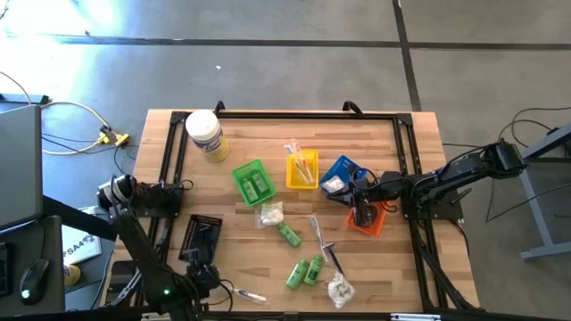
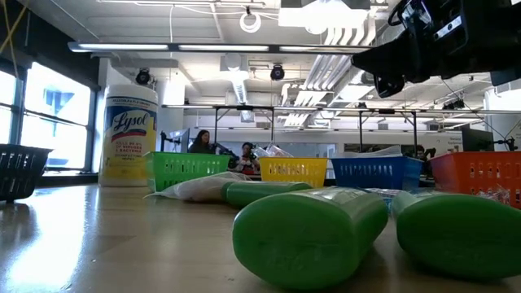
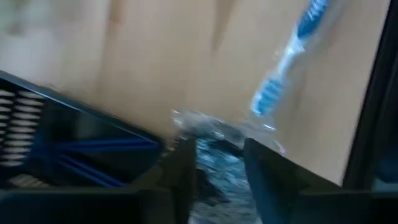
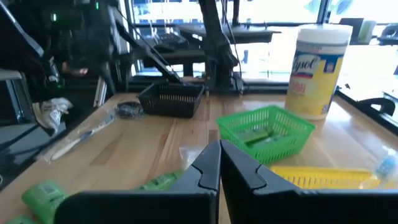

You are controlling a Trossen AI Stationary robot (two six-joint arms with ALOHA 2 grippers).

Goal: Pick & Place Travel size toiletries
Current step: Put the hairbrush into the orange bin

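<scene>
A clear-wrapped toothbrush (image 3: pixel 283 68) lies on the wood near the table's front left, just right of the black tray (image 1: pixel 201 236). My left gripper (image 3: pixel 217 152) points steeply down over a separate clear bag with a dark item in it, its fingers apart with the crinkled wrap between them. In the high view it is at the front left (image 1: pixel 217 287). Loose green tubes (image 1: pixel 303 271), white packets (image 1: pixel 271 214) and a wrapped razor (image 1: pixel 326 251) lie mid-table. My right gripper (image 4: pixel 219 165) hovers shut and empty near the blue tray. My left gripper has the clear bag with the dark item between its two parted fingers, coming from above. The toothbrush lies flat on the table, running away from the fingers. Whether the fingers touch the wrap, I cannot tell.
A green tray (image 1: pixel 252 181), a yellow tray (image 1: pixel 302 169) and a blue tray (image 1: pixel 339 172) stand in a row across the middle. A large white jar with a yellow label (image 1: pixel 205 134) stands at the far left. A black metal frame (image 1: pixel 406 134) borders the table.
</scene>
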